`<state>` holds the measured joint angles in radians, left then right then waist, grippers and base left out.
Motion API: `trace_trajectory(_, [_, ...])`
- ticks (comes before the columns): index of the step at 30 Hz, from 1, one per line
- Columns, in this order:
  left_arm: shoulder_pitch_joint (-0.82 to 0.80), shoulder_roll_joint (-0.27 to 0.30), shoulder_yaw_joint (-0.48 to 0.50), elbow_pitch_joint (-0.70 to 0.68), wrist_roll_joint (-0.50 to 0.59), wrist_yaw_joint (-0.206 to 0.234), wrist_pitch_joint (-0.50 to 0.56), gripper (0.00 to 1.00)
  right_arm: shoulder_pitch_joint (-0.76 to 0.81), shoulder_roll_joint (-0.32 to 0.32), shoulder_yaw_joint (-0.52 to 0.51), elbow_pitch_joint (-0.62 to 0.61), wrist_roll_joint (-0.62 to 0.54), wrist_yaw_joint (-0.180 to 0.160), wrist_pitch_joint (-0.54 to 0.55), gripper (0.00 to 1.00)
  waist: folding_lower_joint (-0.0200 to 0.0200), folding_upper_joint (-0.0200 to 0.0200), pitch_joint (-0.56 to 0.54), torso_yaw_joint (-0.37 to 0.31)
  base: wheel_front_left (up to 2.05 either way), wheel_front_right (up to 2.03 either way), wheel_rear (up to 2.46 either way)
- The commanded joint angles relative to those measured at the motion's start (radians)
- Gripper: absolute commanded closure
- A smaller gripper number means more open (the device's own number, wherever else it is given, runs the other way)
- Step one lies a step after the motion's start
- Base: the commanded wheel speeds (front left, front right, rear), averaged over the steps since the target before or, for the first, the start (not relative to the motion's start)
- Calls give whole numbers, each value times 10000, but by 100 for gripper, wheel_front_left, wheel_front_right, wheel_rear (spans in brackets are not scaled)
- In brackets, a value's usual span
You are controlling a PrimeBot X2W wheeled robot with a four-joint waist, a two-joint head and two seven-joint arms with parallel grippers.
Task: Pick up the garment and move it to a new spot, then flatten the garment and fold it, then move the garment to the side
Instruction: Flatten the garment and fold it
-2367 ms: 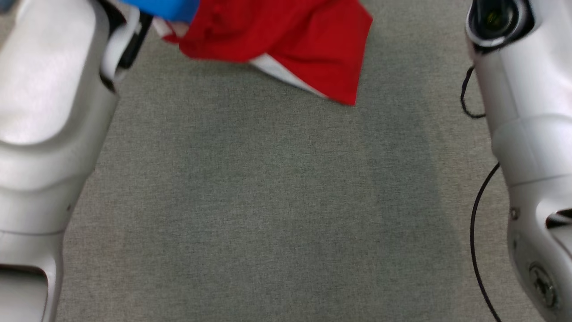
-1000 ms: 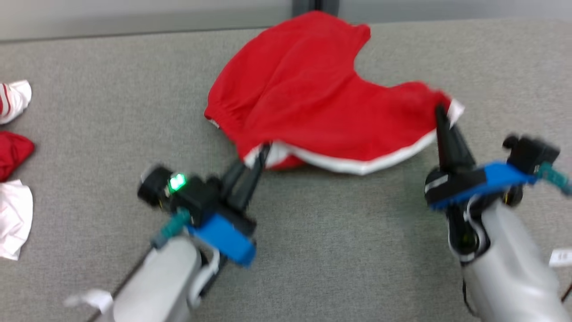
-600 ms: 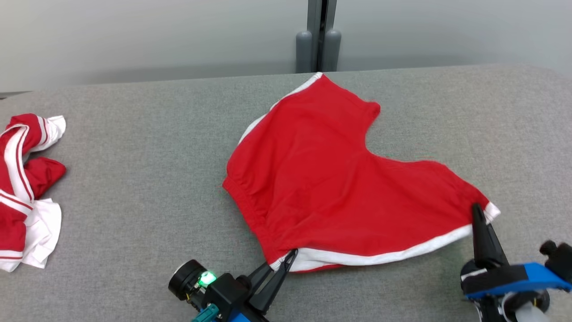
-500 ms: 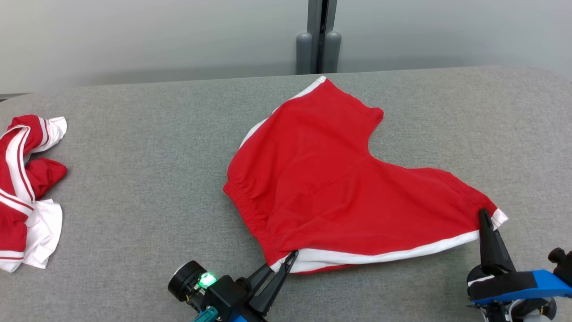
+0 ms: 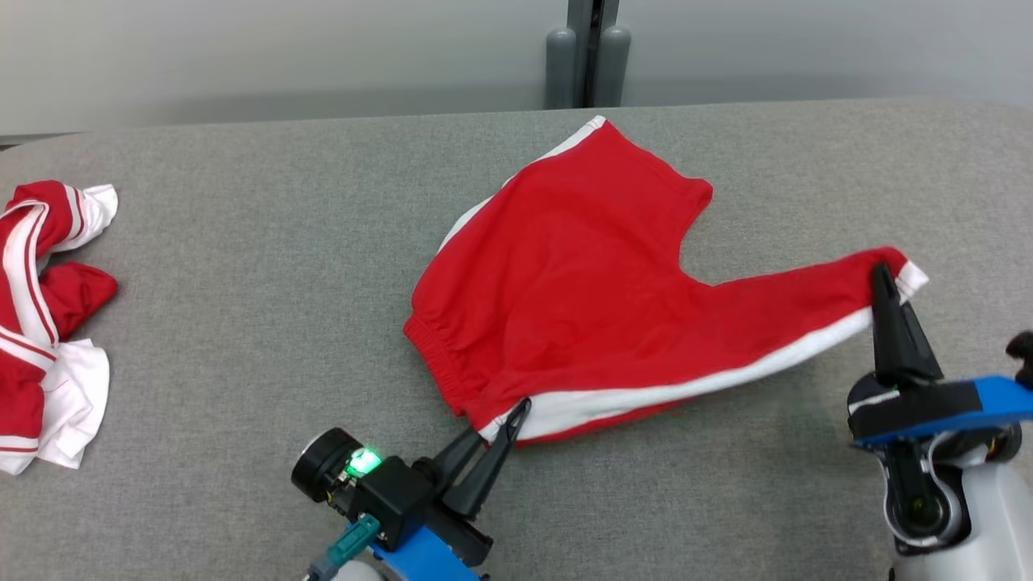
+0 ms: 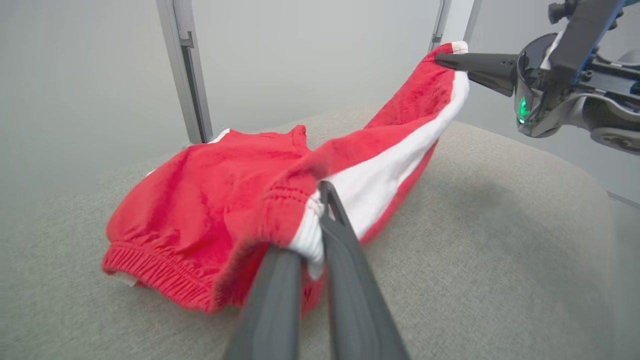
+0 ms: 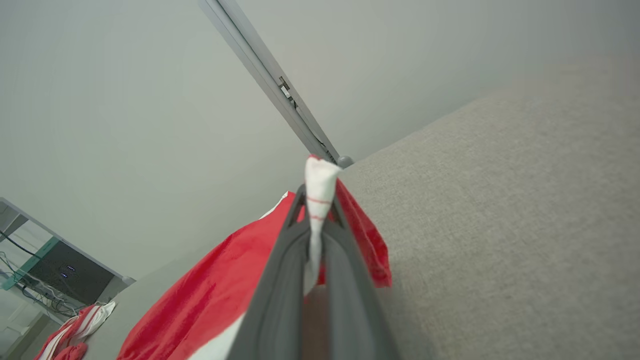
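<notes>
A grey woven fabric-covered table surface (image 5: 242, 339) spans the head view from edge to edge, and a plain pale grey wall (image 5: 242, 56) runs behind it along the top of the frame. At centre frame lies the pair of red fabric shorts with a white side stripe (image 5: 581, 282). Its gathered waistband faces lower left, one leg points to the top centre, and the other leg stretches off to the right. In the left wrist view that right-hand leg is raised off the surface, and so is the waistband corner in the left gripper. A crumpled heap of red-and-white striped clothes (image 5: 40, 323) sits at the left edge, well apart from the shorts. A grey upright post with two rounded feet (image 5: 587, 48) stands at the top centre, just behind the table's far edge. The left gripper (image 5: 520, 407), at lower centre, is clamped on the waistband corner where the white stripe begins. The right gripper (image 5: 879, 274), at the right edge, is pinched tight on the white-tipped hem of the raised leg, and the stripe sags in a curve between the two.
</notes>
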<state>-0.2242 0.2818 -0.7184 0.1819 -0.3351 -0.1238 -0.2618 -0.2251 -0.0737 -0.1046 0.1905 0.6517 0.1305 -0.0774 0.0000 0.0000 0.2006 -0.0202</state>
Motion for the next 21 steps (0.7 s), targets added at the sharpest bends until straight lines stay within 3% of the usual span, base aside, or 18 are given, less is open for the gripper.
trace_trajectory(1, [-257, -8, 176, -48, 36, -15, -47, 100, -445, 10, -18, 125, -155, 5, 138, 100, 0, 0, 139, 76, 0, 0, 0])
trace_trajectory(11, [-1375, -367, 893, 222, 110, -58, -47, 100, -3647, -214, 99, 1870, -1079, 3, 823, 100, 0, 0, 1110, 596, 0, 0, 0])
trace_trajectory(21, [-2360, -965, 1592, 835, 44, -82, -47, 100, -6391, -233, 404, 4171, -1986, 3, 841, 100, 0, 0, 2128, 1159, 0, 0, 0])
